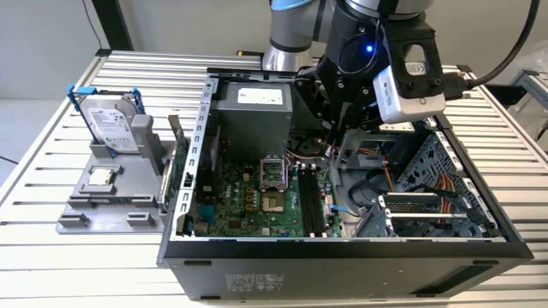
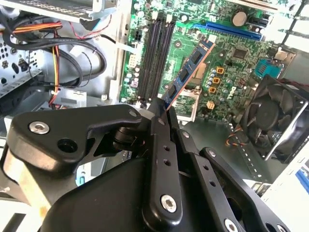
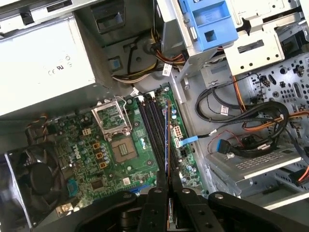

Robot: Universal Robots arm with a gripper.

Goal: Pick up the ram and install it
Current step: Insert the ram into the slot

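The ram (image 2: 190, 65) is a thin board with black chips. My gripper (image 2: 163, 104) is shut on one end of it, and the rest sticks out toward the green motherboard (image 2: 231, 63). In the first wrist view the ram (image 3: 167, 137) shows edge-on, at an angle to the long black memory slots (image 3: 152, 123) and well above them, with the gripper (image 3: 167, 182) closed on its near end. In the exterior view the gripper (image 1: 341, 127) hangs inside the open computer case (image 1: 342, 253), over the slots (image 1: 310, 204).
A silver hard drive in a blue frame (image 1: 111, 123) and a small square processor chip (image 1: 102, 176) sit on a grey fixture at the exterior view's left. Inside the case are the power supply (image 1: 253, 119), an open processor socket (image 3: 116, 128), a fan (image 2: 273, 116) and loose cables (image 3: 251, 125).
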